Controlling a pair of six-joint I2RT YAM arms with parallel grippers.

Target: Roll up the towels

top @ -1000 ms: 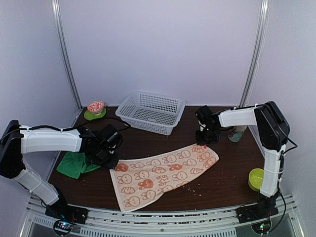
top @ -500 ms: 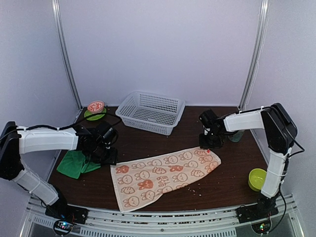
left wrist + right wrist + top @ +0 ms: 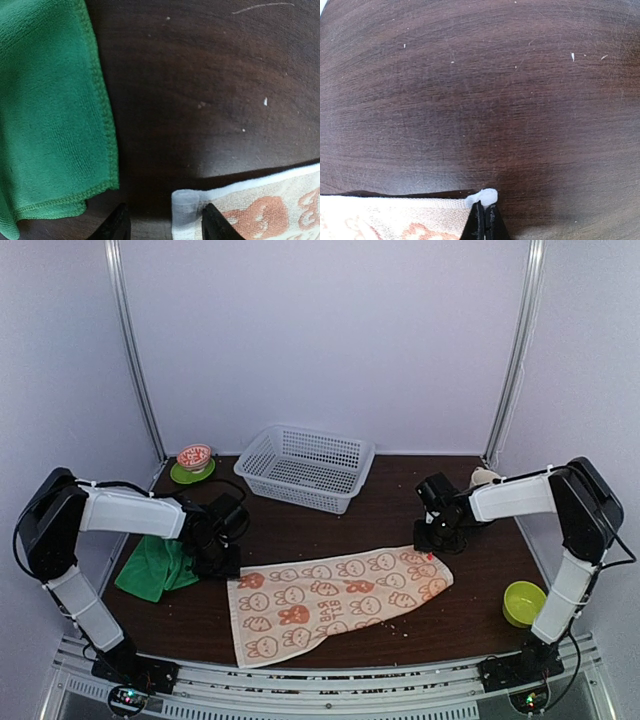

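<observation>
The white towel (image 3: 335, 595) with orange cartoon prints lies spread flat across the middle of the dark table (image 3: 330, 530). The green towel (image 3: 155, 565) lies crumpled at the left. My right gripper (image 3: 432, 542) is shut on the white towel's far right corner; the wrist view shows the white hem (image 3: 485, 196) pinched between the closed tips (image 3: 485, 217). My left gripper (image 3: 222, 562) is low at the towel's left corner. In the left wrist view it (image 3: 166, 225) is open, with the curled corner (image 3: 186, 207) between the fingers and the green towel's edge (image 3: 50, 110) to the left.
A white plastic basket (image 3: 305, 468) stands at the back middle. A green saucer with a pink bowl (image 3: 193, 462) sits at the back left. A green cup (image 3: 520, 602) stands near the right edge. A small bottle (image 3: 483, 478) shows behind the right arm.
My right gripper has moved right and nearer with the towel corner, drawing the white towel to the right. My left gripper has lowered and opened, staying at the left corner.
</observation>
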